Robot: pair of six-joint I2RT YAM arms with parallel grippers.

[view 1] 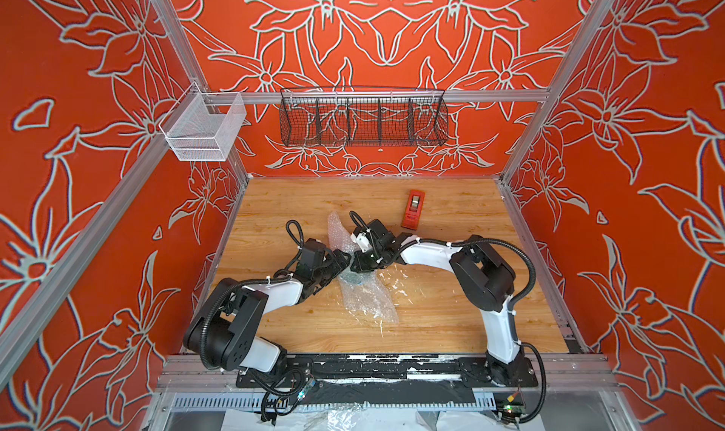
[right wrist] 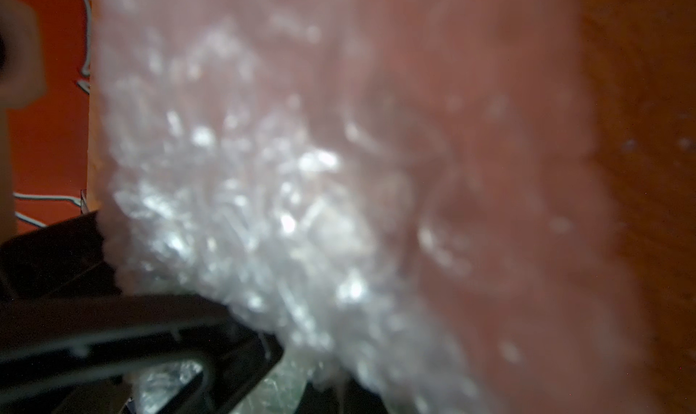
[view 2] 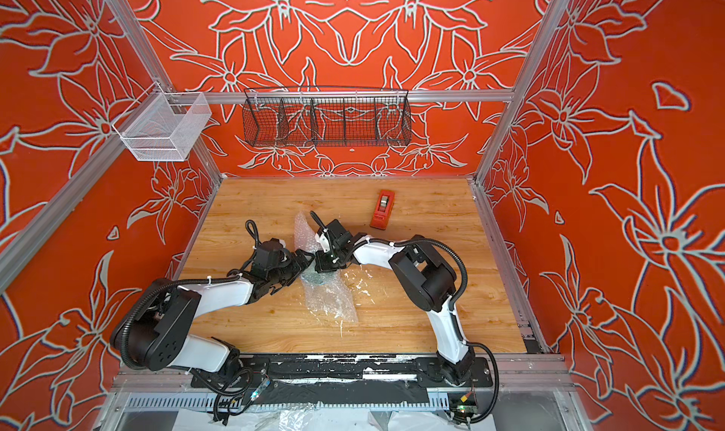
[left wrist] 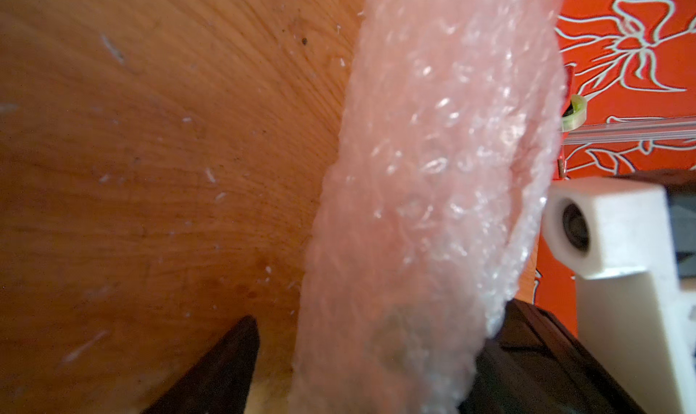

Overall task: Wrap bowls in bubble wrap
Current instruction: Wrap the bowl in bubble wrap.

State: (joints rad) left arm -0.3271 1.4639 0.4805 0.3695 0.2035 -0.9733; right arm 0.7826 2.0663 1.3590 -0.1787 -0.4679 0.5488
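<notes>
The bubble wrap (view 1: 370,299) (view 2: 333,299) lies as a long crumpled strip across the middle of the wooden table. The bowl (view 1: 350,281) (view 2: 314,281) shows only as a dim green patch through the wrap. Both grippers meet just above it. My right gripper (view 1: 355,266) (view 2: 318,266) is shut on the bubble wrap (right wrist: 263,167), and the far end of the wrap stands up from it. My left gripper (view 1: 344,261) (view 2: 305,261) is open. One dark finger (left wrist: 226,370) stays apart from the raised wrap (left wrist: 433,167), and the other finger is hidden behind it.
A red tape dispenser (view 1: 412,209) (view 2: 382,209) lies behind the right arm. A black wire basket (view 1: 363,121) hangs on the back rail and a white mesh basket (view 1: 204,131) on the left rail. White scraps (view 1: 392,280) dot the table next to the wrap.
</notes>
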